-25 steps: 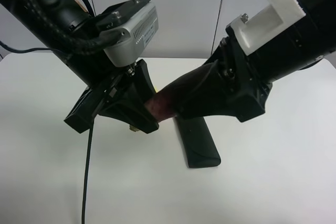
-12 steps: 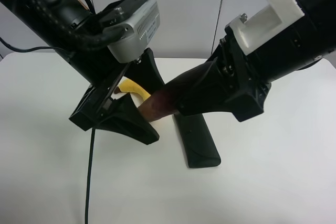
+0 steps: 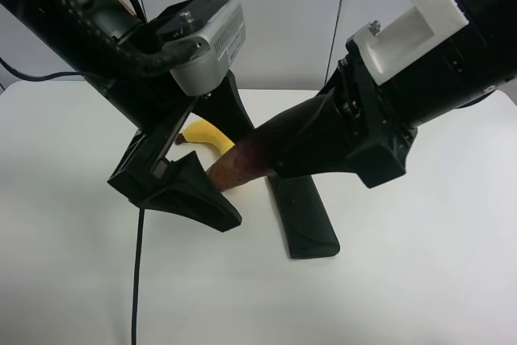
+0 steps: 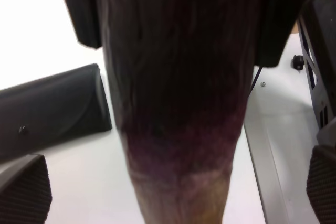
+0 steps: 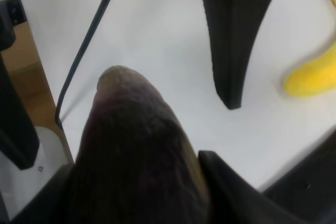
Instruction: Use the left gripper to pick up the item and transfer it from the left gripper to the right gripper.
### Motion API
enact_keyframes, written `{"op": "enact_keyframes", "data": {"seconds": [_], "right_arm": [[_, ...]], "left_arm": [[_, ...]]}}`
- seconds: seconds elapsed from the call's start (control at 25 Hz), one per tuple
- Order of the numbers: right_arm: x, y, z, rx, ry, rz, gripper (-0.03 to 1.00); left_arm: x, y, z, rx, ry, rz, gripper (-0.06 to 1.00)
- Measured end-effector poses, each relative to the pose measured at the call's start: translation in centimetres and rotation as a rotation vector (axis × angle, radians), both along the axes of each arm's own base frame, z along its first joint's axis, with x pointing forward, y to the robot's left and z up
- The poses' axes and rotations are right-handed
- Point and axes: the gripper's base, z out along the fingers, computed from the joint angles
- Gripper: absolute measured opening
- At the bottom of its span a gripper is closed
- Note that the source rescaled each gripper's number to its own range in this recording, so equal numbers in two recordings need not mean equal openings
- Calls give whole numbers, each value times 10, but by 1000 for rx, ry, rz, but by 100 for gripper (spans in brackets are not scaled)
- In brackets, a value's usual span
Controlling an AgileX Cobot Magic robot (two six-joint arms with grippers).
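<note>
My right claw [image 3: 299, 147] is clenched on the eggplant [image 3: 241, 164], holding it above the desk [image 3: 404, 280]. The long axis points into my left claw [image 3: 232, 175], which is released, with its pads either side of the pale tip and clear of it. Withdraw left along that axis.

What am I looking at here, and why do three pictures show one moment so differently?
This is a machine with two black arms over a white table. One picture comes from a camera mounted high up; the other two come from small cameras on the arms' wrists, hence the close-ups. The right arm, with the white bracket, has its jaws shut on a purple toy eggplant, held in the air. The left arm, with the grey camera box, has its jaws open on either side of the eggplant's tip. A yellow banana and a dark flat case lie on the table.
</note>
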Motion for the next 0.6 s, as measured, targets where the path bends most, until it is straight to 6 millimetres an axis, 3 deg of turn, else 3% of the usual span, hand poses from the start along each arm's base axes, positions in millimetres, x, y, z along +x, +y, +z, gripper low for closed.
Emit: {"op": "enact_keyframes", "data": {"seconds": [0.32,0.6], "right_arm": [[0,0,0,-3,-2,1,1],[0,0,0,-3,-2,1,1]], "left_arm": [[-13,21,27,59,-87,80,100],[-40,53,58,127,-96,203,100]]}}
